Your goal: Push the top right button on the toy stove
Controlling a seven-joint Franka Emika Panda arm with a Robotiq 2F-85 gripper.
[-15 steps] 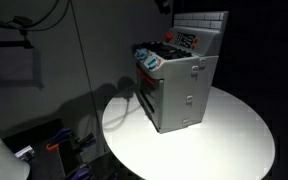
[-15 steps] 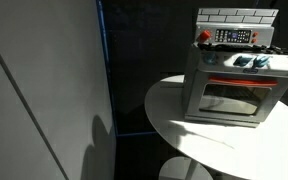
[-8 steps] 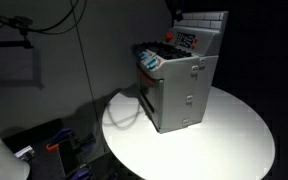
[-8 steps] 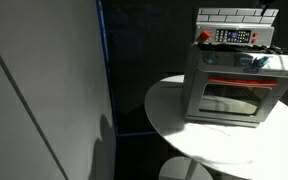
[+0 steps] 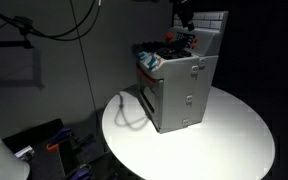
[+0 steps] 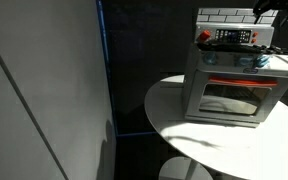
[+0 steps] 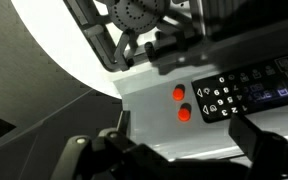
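Little at right but the round table (image 5: 134, 140); bears the toy stove (image 5: 179, 85), controls up for reach. Hangs the gripper (image 5: 186, 18) just over its back panel (image 5: 214, 22), likely lining up on the red buttons (image 7: 179, 94); it is open.

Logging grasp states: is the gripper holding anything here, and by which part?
Nothing is held. In the wrist view the gripper has its fingers apart, and only the toy stove shows between them.
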